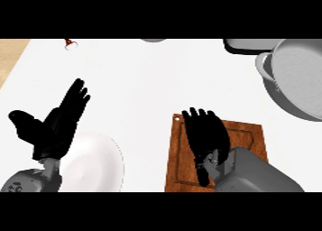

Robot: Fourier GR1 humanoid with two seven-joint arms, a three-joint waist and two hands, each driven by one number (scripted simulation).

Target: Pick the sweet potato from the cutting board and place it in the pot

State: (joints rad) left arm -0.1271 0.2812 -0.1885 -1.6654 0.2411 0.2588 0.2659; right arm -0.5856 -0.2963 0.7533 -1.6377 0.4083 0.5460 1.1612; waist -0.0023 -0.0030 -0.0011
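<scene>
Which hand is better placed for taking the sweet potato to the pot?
Right. The right hand is already over the cutting board, and the pot lies on that side. The left hand rests open beside the white plate.

Single head view, steeply down onto counter (pixel 156 76); forearms enter from lower edge.

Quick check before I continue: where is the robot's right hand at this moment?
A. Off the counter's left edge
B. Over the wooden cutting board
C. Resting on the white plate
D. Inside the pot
B. The right hand lies over the cutting board, fingers pointing away, while the pot sits apart at the upper right and the plate lies by the left hand.
</scene>
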